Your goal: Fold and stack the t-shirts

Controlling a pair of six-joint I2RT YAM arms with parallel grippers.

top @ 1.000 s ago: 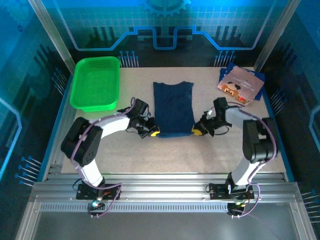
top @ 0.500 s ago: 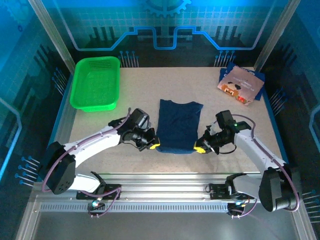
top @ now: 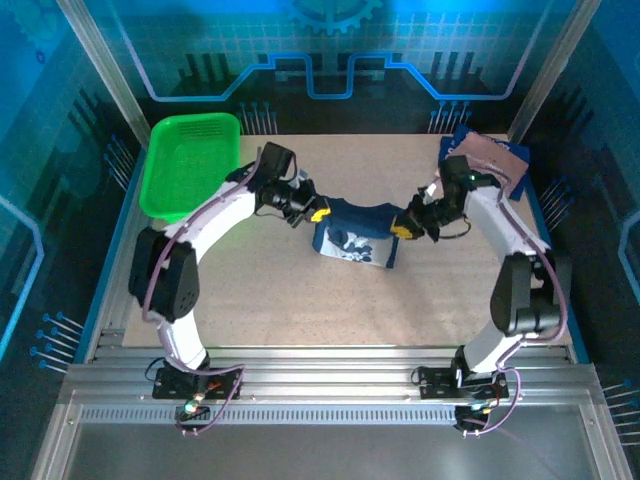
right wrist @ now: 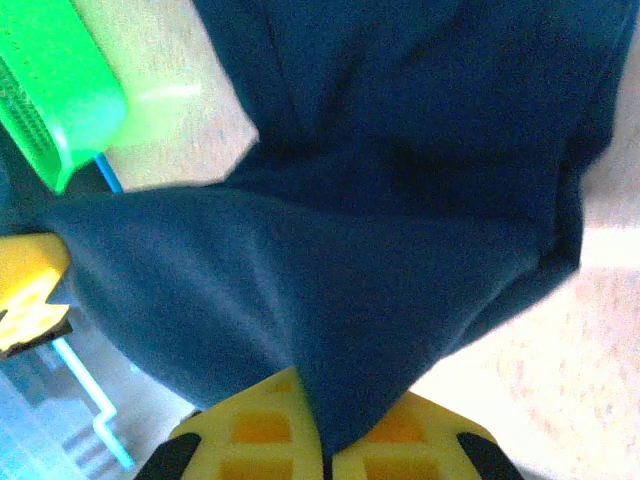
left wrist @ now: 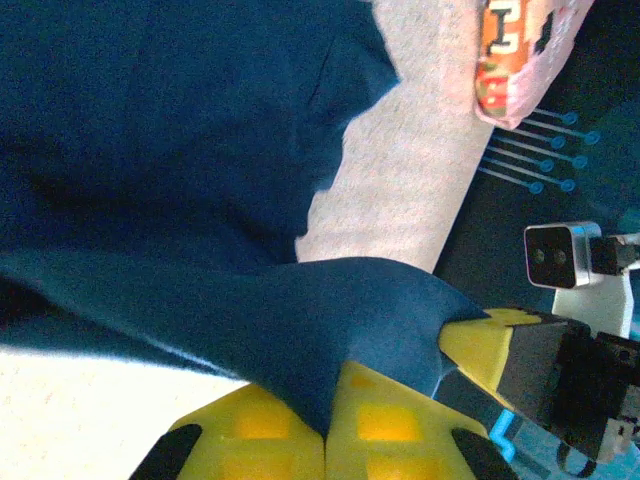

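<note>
L hand (top: 318, 213) clenched on one corner of navy t-shirt (top: 356, 238), cloth pinched tight betw. its yellow tips in wrist view. R hand (top: 400, 229) clenched on opposite corner, same shirt. Held up betw. both hands over mid tabletop (top: 300, 295), top edge sagging, lower part w/ white-and-blue print draped down toward tabletop. Second t-shirt (top: 487, 160), pinkish-tan print up, lying at far R corner, well apart. Green basket (top: 188, 168) at far L corner, beside L arm.

Navy tee (top: 358, 232) w/ white print, green basket (top: 185, 162)
</note>
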